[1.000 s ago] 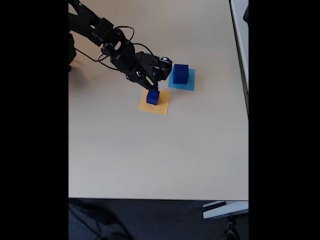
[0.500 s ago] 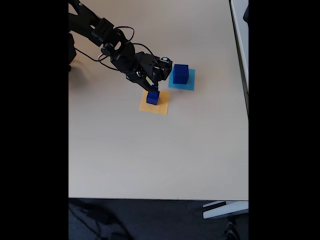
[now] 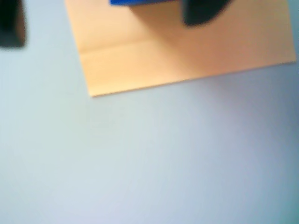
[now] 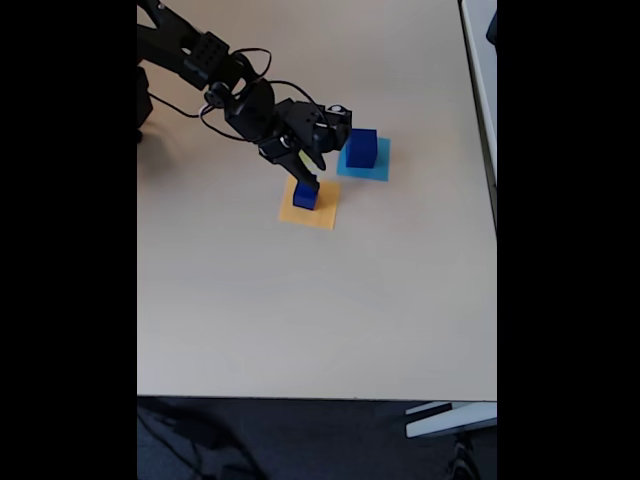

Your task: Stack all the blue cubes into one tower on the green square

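Wrist view: an orange square [image 3: 187, 46] lies on the pale tabletop [image 3: 149, 163], with the lower edge of a blue cube [image 3: 142, 2] at the top of the frame and a dark fingertip [image 3: 203, 11] just beside it.

Fixed view: the end effector [image 4: 307, 178] reaches down over the small cube [image 4: 306, 195] on the orange square [image 4: 318, 211]; whether its jaws grip the cube or merely flank it cannot be told. A larger cube [image 4: 361, 147] sits on a cyan square [image 4: 377, 166] nearby. The step in hand appears to be releasing the small cube; next comes a move away.
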